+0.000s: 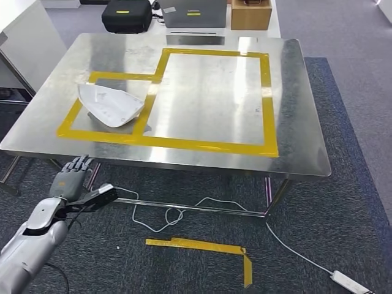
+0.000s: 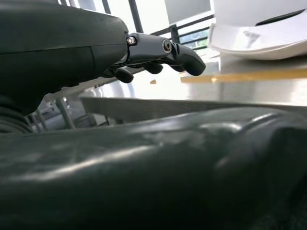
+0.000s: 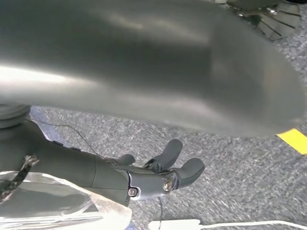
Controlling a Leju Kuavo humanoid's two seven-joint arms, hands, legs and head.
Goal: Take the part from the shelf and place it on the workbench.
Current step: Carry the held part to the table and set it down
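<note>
While the white part lies flat on the steel tabletop, it sits inside the smaller yellow-taped box at about nine o'clock on the surface, its right tip touching the tape that divides it from the larger taped rectangle. At twelve o'clock, beyond the far edge, stand a black case, a grey case and a wooden box. White cable loops on the carpet under the near edge, with a yellow tape corner at six o'clock. The left hand hovers below the near edge at seven o'clock, fingers spread, holding nothing. The right hand hangs over the carpet, fingers loosely apart and empty.
</note>
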